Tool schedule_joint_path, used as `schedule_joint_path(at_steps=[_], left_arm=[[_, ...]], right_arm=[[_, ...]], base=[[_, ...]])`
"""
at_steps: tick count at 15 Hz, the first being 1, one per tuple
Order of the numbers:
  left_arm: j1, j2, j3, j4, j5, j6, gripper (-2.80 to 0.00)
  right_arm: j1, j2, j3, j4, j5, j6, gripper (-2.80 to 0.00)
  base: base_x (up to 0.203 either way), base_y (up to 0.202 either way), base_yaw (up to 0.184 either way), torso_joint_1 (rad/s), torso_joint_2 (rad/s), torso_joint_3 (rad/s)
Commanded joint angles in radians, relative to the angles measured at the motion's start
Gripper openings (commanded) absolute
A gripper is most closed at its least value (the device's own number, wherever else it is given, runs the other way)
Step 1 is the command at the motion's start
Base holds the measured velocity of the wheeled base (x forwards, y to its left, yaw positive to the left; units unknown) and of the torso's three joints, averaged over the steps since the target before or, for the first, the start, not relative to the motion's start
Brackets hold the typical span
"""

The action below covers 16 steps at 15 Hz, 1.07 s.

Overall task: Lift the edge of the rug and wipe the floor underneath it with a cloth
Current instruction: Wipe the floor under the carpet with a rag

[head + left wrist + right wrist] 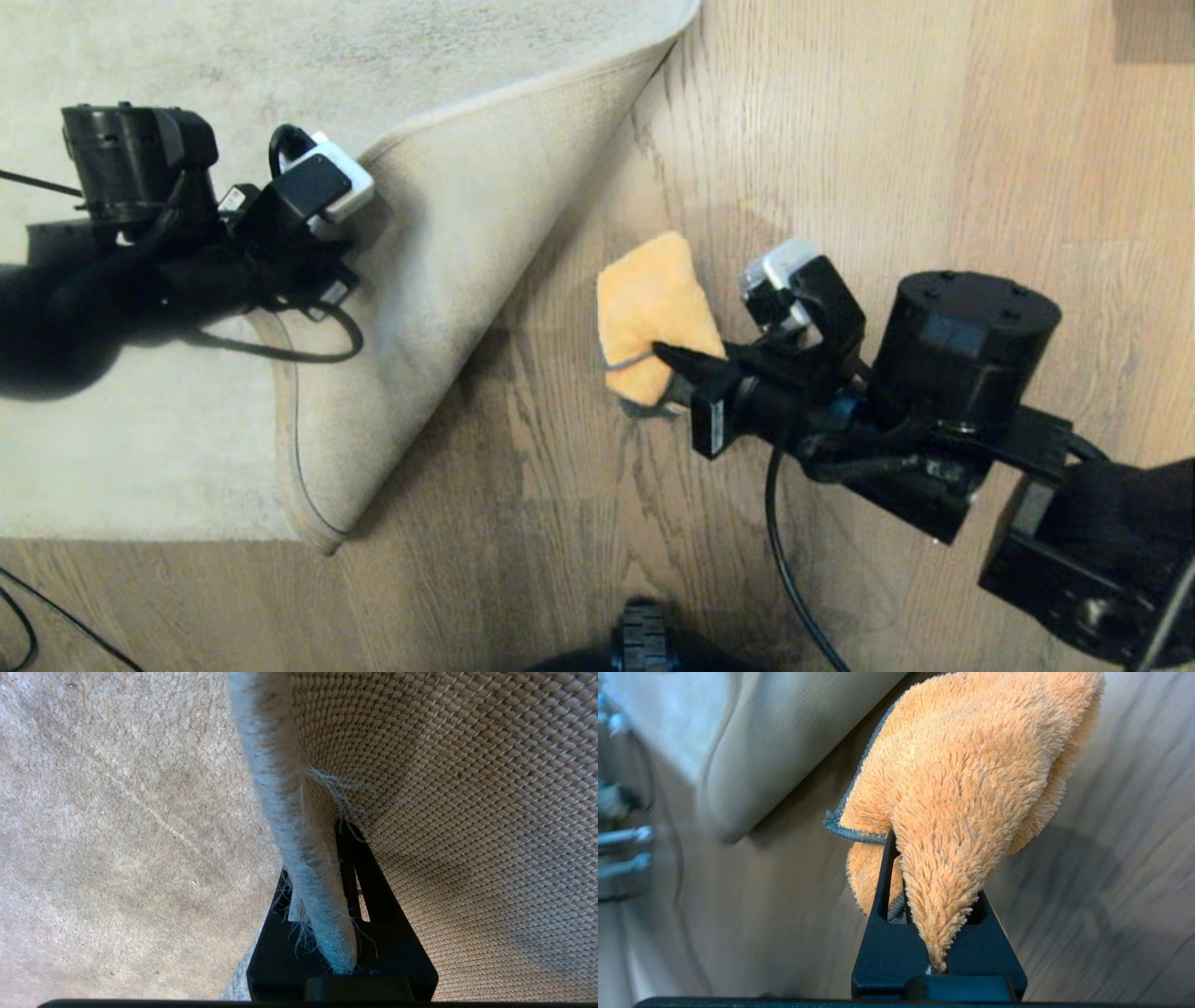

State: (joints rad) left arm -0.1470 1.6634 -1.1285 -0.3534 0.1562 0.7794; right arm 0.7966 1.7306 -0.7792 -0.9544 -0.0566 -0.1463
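Nearest the head camera, at the lower right of the frame, the right arm's bulky black joints reach up and left toward the middle, ending in the right pincer (674, 357), which is pressed together on a bunched fold of the cloth (651, 313). The right wrist view shows that fluffy orange cloth (966, 788) pinched between the black fingers (885, 877), its dark grey edging looped beside them, with most of the fabric hanging free beyond the tips. It sits over bare floor (840, 168) at the centre of the frame, just beside the folded rug, though whether it is pressing on the planks I cannot tell. Further out, at the left, the left pincer (359, 245) is clamped on the rug edge (523, 89); the left wrist view shows the bound border (299, 858) nipped between its fingers, woven backing to one side and pile to the other. The flap is folded back across the upper left, exposing a wedge of planks. The likely trouble from here is twofold. The border is held by only a narrow bite, so a tug or sag could slip it free and drop the flap onto the wiping arm. And because the cloth is gripped at one fold, a hard sweep could drag it out or roll it under.
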Motion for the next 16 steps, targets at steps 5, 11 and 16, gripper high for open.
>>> schedule_joint_path(at_steps=[5, 11, 16], left_arm=[[-0.006, 0.002, 0.018, -0.002, 0.002, 0.005, -2.8], [0.0, -0.007, 0.051, -0.004, 0.003, -0.001, -2.8], [0.001, -0.014, 0.072, -0.002, 0.006, -0.015, -2.8]], right_arm=[[0.026, 0.182, -0.098, -0.083, 0.0, 0.047, -2.8], [0.017, 0.364, -0.285, -0.09, -0.005, 0.115, -2.8], [-0.045, 0.412, -0.419, -0.074, -0.006, 0.129, -2.8]], base=[[0.0, 0.0, 0.0, 0.0, 0.0, 0.0], [0.0, 0.0, 0.0, 0.0, 0.0, 0.0], [0.0, 0.0, 0.0, 0.0, 0.0, 0.0]])
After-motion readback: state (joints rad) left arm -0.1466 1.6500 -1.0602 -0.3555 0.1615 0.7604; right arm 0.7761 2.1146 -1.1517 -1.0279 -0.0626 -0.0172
